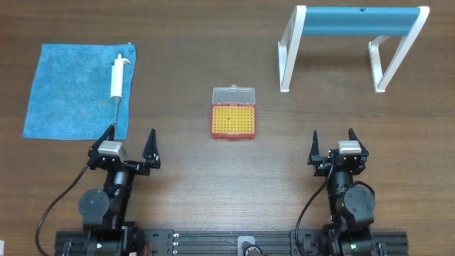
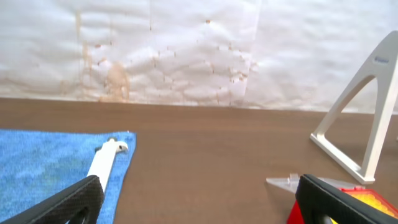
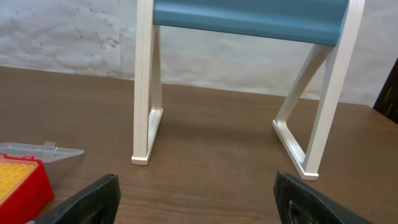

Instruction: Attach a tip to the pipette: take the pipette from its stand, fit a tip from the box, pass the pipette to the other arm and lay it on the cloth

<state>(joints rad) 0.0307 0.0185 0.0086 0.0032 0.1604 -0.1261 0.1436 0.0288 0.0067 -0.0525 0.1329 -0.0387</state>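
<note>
A white pipette lies on the blue cloth at the far left, its thin tip end pointing toward the arms; it shows too in the left wrist view, pipette on cloth. The red tip box with yellow tips and its clear lid flipped back sits mid-table, box at one side of the right wrist view. The white stand with a blue bar is at the far right, stand. My left gripper is open near its base, just short of the cloth. My right gripper is open near its base.
The wooden table is bare between the box and the arms. A white papered wall stands behind the table's far edge. Black cables curl beside both arm bases.
</note>
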